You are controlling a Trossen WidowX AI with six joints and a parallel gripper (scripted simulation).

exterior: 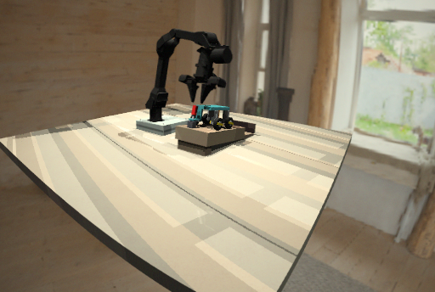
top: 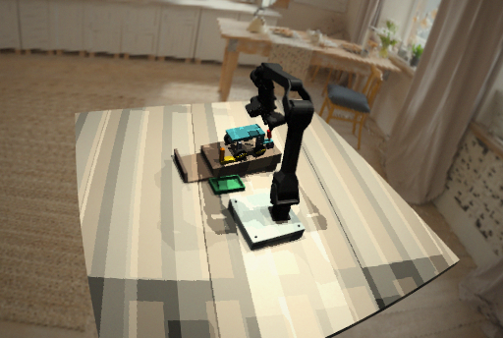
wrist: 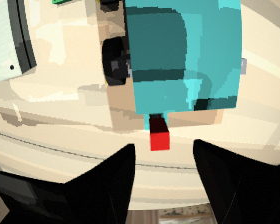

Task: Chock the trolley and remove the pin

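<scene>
The teal-roofed trolley (top: 246,133) (exterior: 217,107) (wrist: 211,45) stands on the brown ramp (top: 265,162) (exterior: 212,137) (wrist: 123,107). The yellow chock (top: 227,159) with its upright orange handle is at the downhill side of a near wheel; contact is too small to confirm. The red-headed stop pin (top: 269,134) (exterior: 194,111) (wrist: 160,141) stands upright at the trolley's uphill end. My gripper (exterior: 197,100) (wrist: 164,148) is partly open and empty, pointing down just above the pin. In the wrist view the red head shows between the fingertips. The green tray (top: 227,184) looks empty.
The ramp's low end has a raised end board (top: 180,165) on the left. The arm's pale base plate (top: 265,223) (exterior: 161,126) is in front of the tray and ramp. The trolley's roof is close beside the fingers on the downhill side.
</scene>
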